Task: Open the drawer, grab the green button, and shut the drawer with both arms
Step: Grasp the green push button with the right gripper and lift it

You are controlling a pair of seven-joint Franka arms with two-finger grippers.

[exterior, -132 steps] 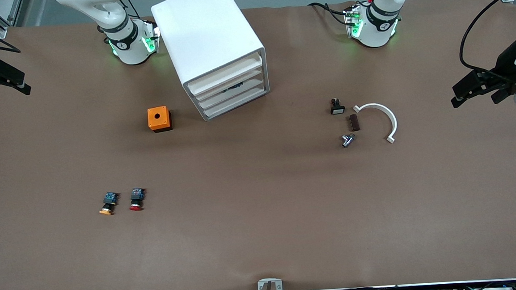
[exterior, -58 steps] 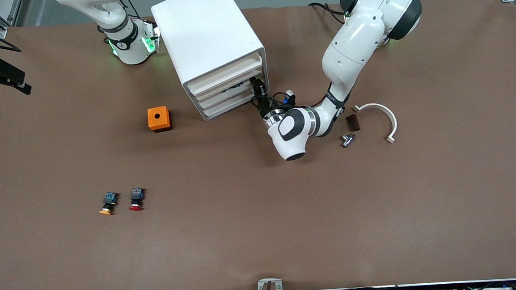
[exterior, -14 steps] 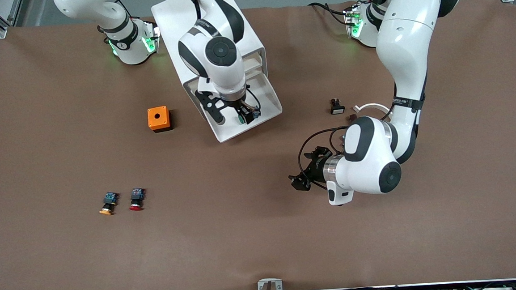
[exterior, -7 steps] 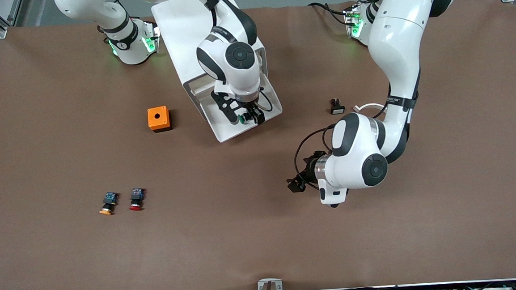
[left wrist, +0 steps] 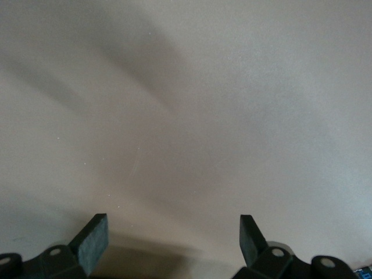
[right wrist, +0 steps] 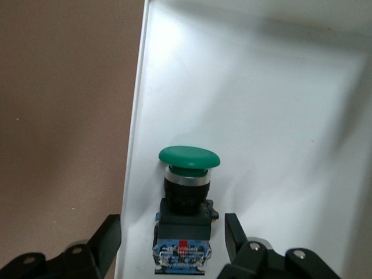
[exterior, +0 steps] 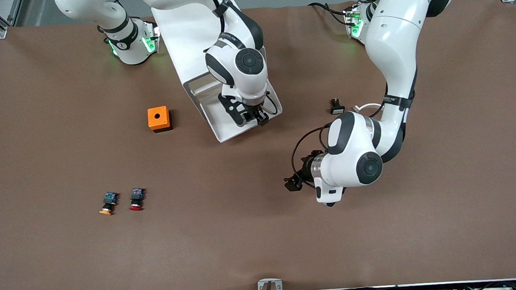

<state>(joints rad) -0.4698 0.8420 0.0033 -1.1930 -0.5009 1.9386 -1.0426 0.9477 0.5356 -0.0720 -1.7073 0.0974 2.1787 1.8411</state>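
Drawer [exterior: 220, 120] is pulled out of the cabinet [exterior: 197, 32]; green-capped button [right wrist: 185, 200] lies inside by its front wall. Right gripper [right wrist: 168, 238] hangs over it, fingers spread either side, gripping nothing, lined up for the pick. Left gripper [left wrist: 171, 238] waits wide open and empty over bare table, clear of the drawer.

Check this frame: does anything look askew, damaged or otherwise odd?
Nothing stands out. The drawer is pulled out of the cabinet, the button lies intact in it between the open right gripper fingers, and the open left gripper waits over bare table.
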